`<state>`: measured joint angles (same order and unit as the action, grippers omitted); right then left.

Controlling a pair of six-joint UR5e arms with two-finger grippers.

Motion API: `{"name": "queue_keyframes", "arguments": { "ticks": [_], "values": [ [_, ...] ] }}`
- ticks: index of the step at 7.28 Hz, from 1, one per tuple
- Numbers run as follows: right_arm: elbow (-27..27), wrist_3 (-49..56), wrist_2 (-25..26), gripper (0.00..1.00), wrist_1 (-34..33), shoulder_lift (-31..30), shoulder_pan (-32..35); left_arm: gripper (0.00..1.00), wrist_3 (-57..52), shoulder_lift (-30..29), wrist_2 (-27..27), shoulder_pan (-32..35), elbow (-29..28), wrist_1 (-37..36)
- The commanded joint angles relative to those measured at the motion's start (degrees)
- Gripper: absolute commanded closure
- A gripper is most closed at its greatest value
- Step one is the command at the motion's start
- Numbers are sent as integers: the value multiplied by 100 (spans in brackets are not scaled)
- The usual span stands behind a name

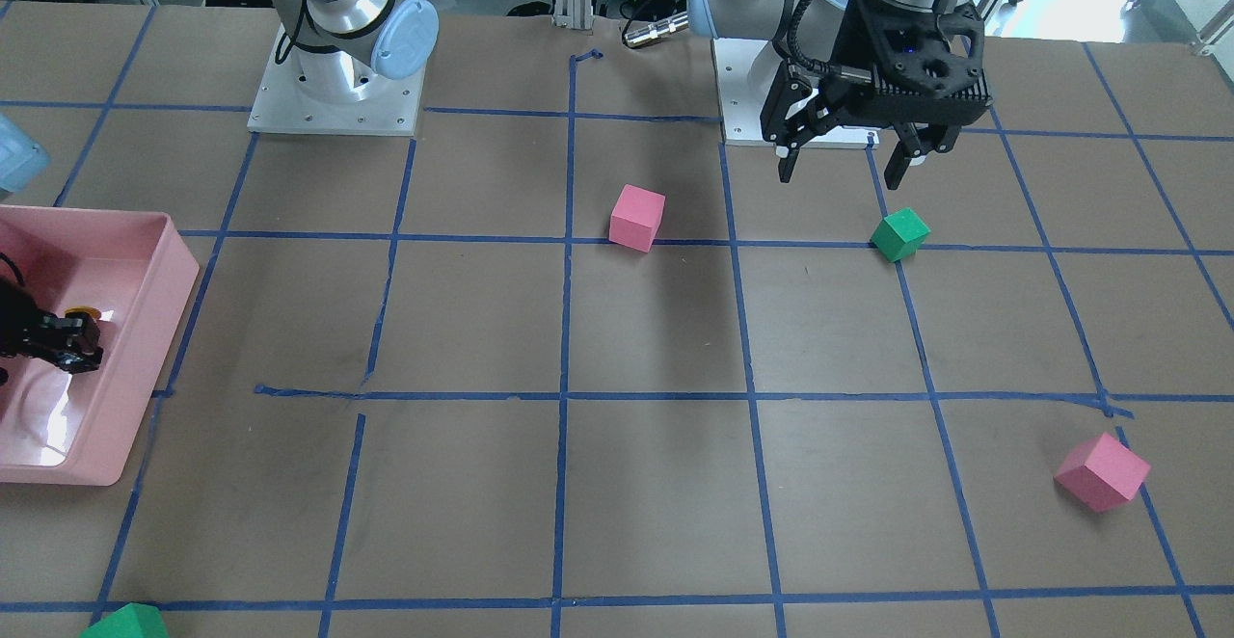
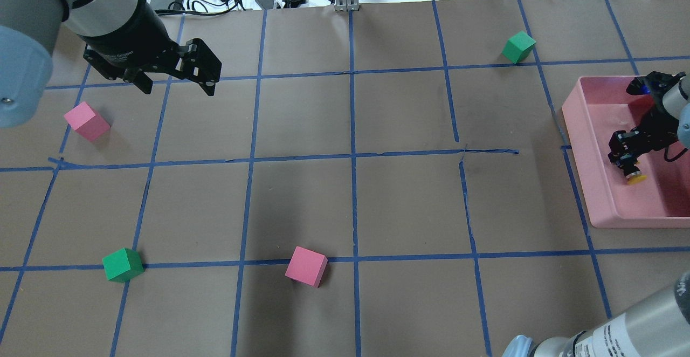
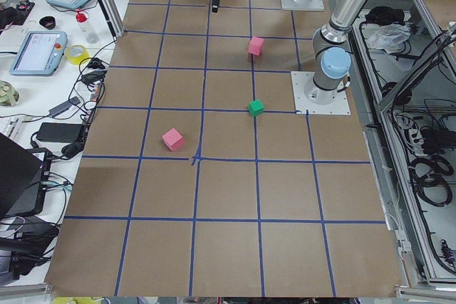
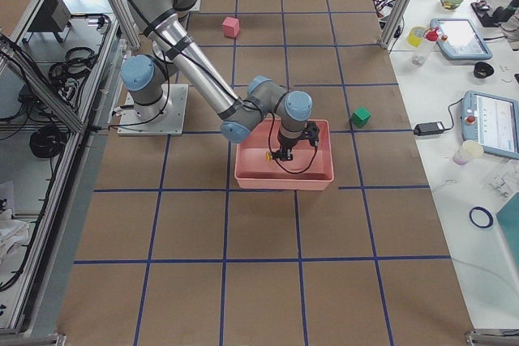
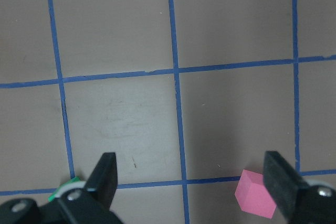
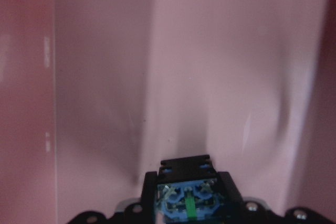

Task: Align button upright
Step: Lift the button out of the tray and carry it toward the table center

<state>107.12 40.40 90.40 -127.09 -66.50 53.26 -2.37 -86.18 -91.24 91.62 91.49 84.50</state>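
**Overhead view, bottom of frame to top**

1. Bottom centre and bottom left: a pink cube and a green cube rest on the desk. Neither is a task item.

2. Right edge, mid-frame: the pink tray holds the right end effector and the button.
   - The end effector is pinching the button by its body. The right wrist view shows the button's side between the fingers, facing the camera.
   - The yellow cap projects beside the fingertips, toward the bottom of the frame.
   - Long axis: it runs across the fingers, with the cap out to one side. The end effector points straight down, and the axis reads as roughly level — not upright.
   - Whether the cap touches the tray floor cannot be told.

3. Upper left: the left end effector hangs over the desk with its fingers spread and nothing between them. It is well apart from the tray, so the right arm is the working arm.

4. Left edge and upper right: a second pink cube and a second green cube.

**Coming move (judgement):** the cap must end above the base, so the wrist has to turn the axis to vertical. A slip in the pinch is the main risk.
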Motion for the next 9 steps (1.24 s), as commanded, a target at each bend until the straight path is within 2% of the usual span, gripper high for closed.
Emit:
{"name": "queue_keyframes", "arguments": {
  "ticks": [1,3,6,9],
  "values": [
    [-33,12,12,87,0,-21,0,0,0,-4,-34,5,0,-4],
    [-164,12,30,89,236,-73,0,0,0,23,-70,5,-9,5],
    [-700,-23,-23,91,938,-345,9,0,0,49,-78,-12,-17,14],
    [-1263,-285,-32,92,1712,-845,402,0,0,49,-78,-12,-8,14]
  ]
}}
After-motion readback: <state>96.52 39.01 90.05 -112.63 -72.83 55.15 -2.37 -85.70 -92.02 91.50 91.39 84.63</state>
